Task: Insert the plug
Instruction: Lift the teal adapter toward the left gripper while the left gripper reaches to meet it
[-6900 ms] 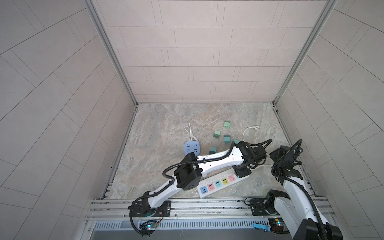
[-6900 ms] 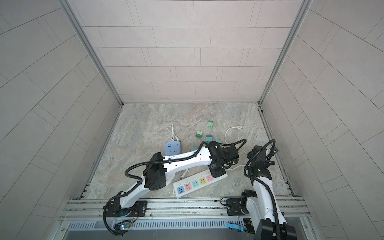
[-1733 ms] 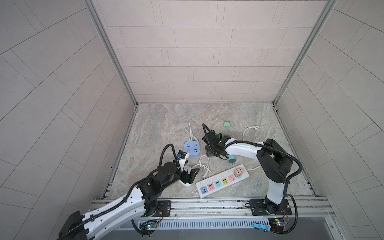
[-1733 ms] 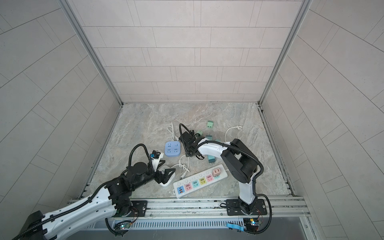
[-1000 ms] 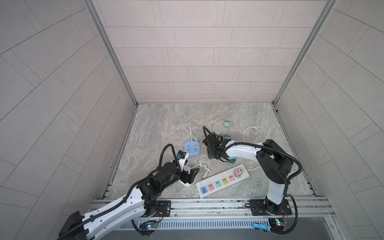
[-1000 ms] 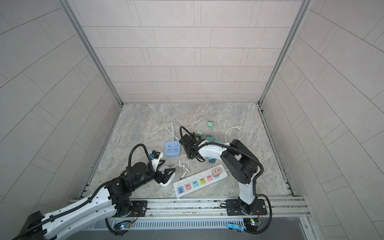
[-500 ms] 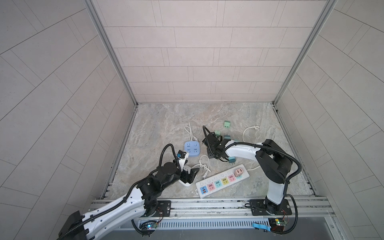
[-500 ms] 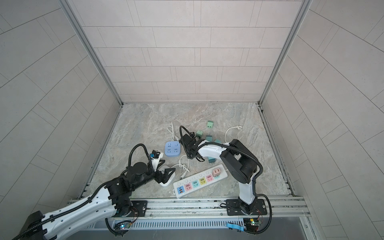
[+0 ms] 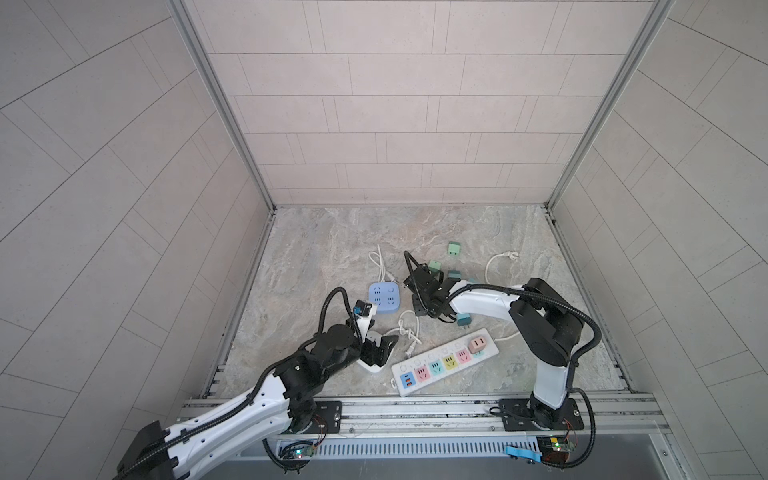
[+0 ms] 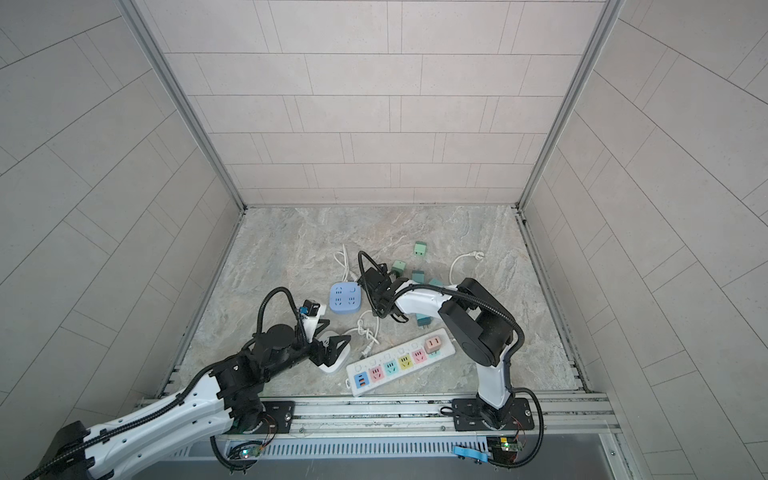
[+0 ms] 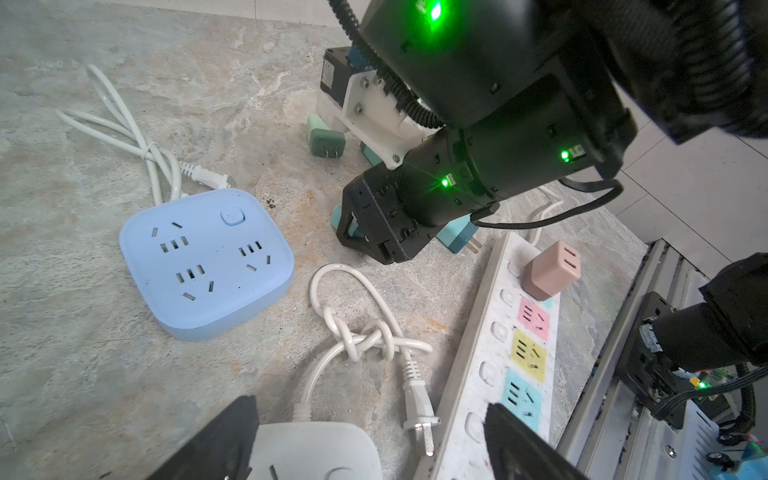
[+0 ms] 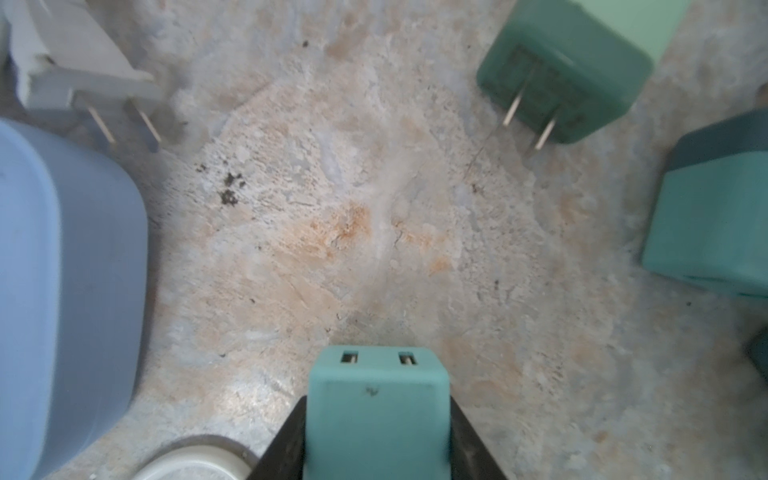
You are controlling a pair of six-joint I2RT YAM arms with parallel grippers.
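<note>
Plug (image 12: 376, 386), a teal block with two slots in its far end face, sits pinched between the black fingers (image 12: 286, 449) of the right gripper (image 12: 378, 405), which is closed tight on its two flanks (the prongs are out of sight). It is held low over the mottled stone tabletop (image 12: 332, 232), and whether it touches the stone I cannot tell. Just beside it on one side lies the rounded blue socket hub (image 11: 208, 266). On the other side, near but apart, lie a green plug (image 12: 565, 70) on its side with two bare prongs showing, and another teal plug (image 12: 706, 216). A white cord plug (image 12: 83, 83) lies close by the blue hub. In both top views the right arm (image 9: 482, 299) reaches across the middle, so its gripper hangs just right of the blue hub.

The left gripper (image 11: 370, 440) stands wide open and grips nothing. Its jaws straddle a white socket hub (image 11: 316, 453), one finger at the hub's edge, the other clear of it over the rim of the power strip (image 9: 444, 361). That strip lies slantwise near the front rail (image 9: 415, 405), with a pink adapter (image 9: 478, 344) seated at its far right end. A knotted white cable (image 11: 361, 332) lies between the blue hub and the strip.
</note>
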